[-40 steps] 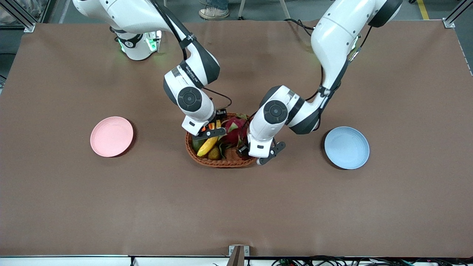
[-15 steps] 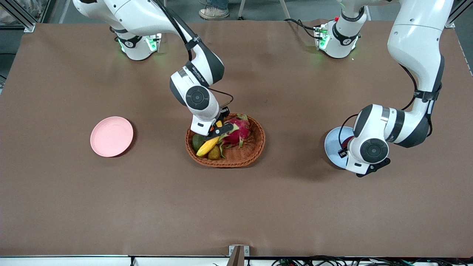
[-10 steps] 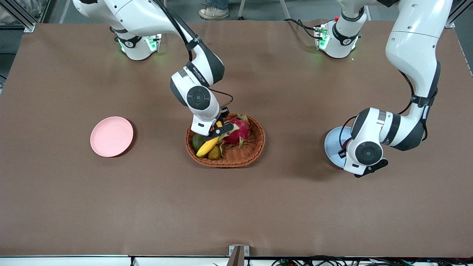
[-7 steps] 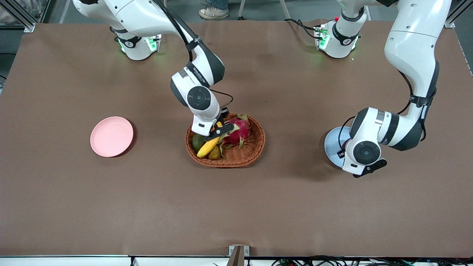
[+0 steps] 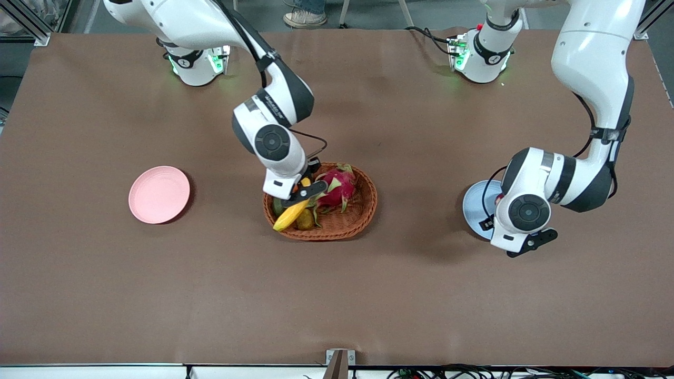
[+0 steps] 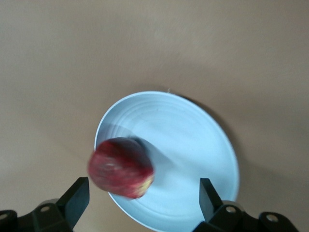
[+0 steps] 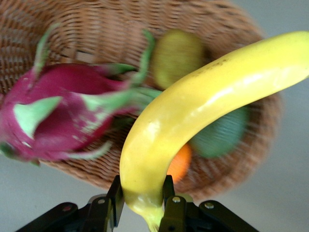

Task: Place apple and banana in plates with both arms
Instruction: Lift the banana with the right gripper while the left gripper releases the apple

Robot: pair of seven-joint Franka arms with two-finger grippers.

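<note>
Left gripper (image 6: 140,205) over the blue plate (image 6: 193,159), fingers spread, apple (image 6: 120,167) loose between them. Right gripper (image 7: 141,205) over the basket (image 5: 358,210), fingers pinching the banana (image 7: 203,106).

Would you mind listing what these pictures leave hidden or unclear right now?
- Apple: blurred in the left wrist view; whether it rests on the blue plate is unclear. The left arm hides it in the front view.
- Banana: its gripped end is covered by the right gripper in the front view.
- Basket: cut off in the right wrist view.
</note>
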